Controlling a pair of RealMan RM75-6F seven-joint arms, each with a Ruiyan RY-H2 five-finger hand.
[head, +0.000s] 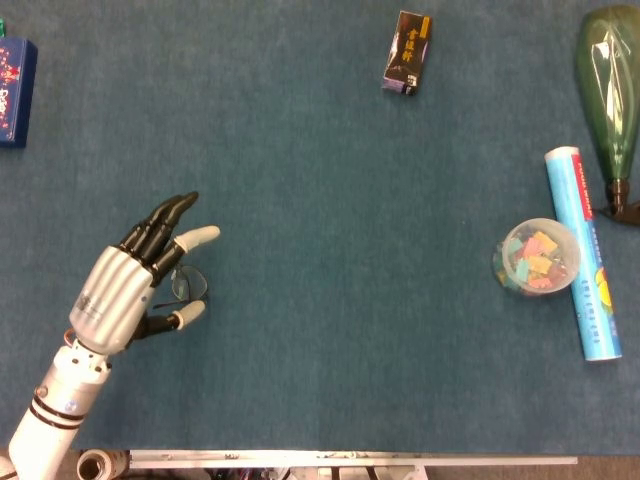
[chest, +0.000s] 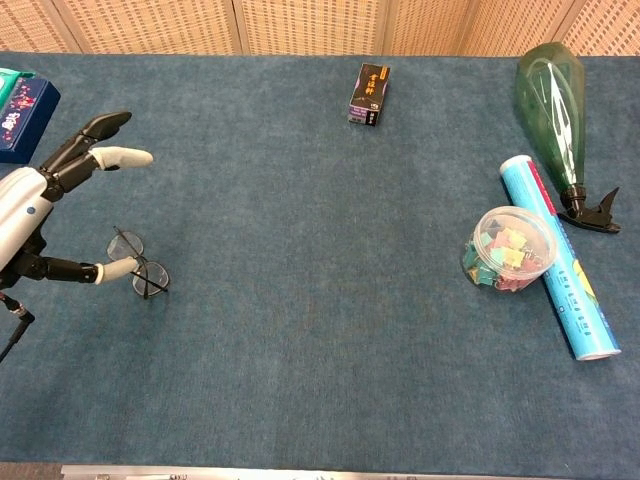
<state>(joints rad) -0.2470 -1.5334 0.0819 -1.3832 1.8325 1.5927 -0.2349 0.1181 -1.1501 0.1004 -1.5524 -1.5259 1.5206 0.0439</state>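
From the head view, the left robot hand (head: 135, 283), silver-backed with black fingers and pale tips, hung spread open over the thin wire-framed eyeglasses (head: 186, 283) at the near left of the blue-carpeted counter (head: 320, 330). It held nothing. Its thumb tip appeared just beside the near lens, and its fingers reached over the far half of the frame, hiding it. The step in hand looked like the approach to a grasp on the glasses, with no grip made yet. The right robot hand did not show. Far away stood a small black carton with gold lettering (head: 407, 52), and at the far left edge lay a dark blue box (head: 14, 90). To the right were a clear tub of coloured clips (head: 538, 258), a light blue cardboard tube (head: 583, 252) touching it, and a green glass bottle (head: 610, 92) lying on its side.

From the chest view, the same left robot hand (chest: 40, 215) stood open above the eyeglasses (chest: 140, 264), which lay flat on the counter (chest: 320, 400) with their lenses unfolded. The thumb tip hung well above the frame, not touching it; the other fingers were raised well clear. As a judgement, the next move called for lowering the hand to the frame and closing the fingers gently against the thumb, since so thin a frame would slide or bend easily.
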